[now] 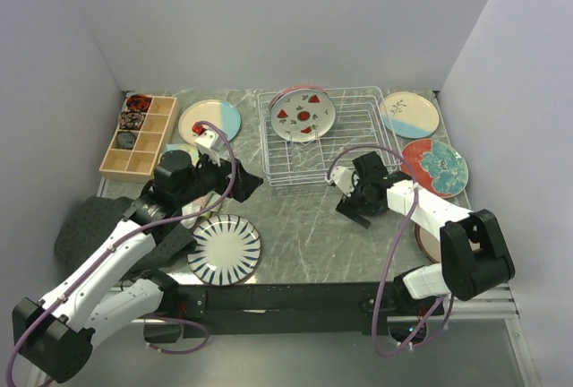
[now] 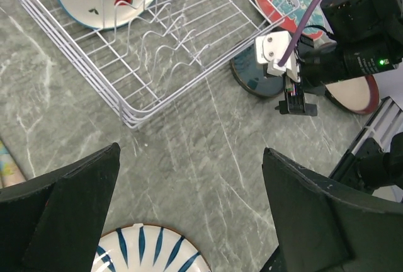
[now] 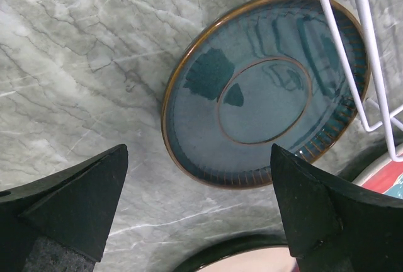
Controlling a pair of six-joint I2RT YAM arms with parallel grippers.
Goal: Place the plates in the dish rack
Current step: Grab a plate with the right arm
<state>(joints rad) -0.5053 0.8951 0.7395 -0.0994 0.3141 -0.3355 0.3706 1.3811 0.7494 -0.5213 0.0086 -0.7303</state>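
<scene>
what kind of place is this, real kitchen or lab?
Most likely a lab test cell, not a kitchen: plain white walls box in a marbled tabletop, two robot arms are mounted at its near edge, and plates lie staged around a wire dish rack.

Bright, even white light fills all three views, leaving only soft, faint shadows on the grey marbled tabletop (image 1: 313,217). The glossy dark teal round plate (image 3: 264,96) carries pale reflections on its glaze. Focus is sharp; both wrist views look wide-angled, stretched toward their edges.
</scene>
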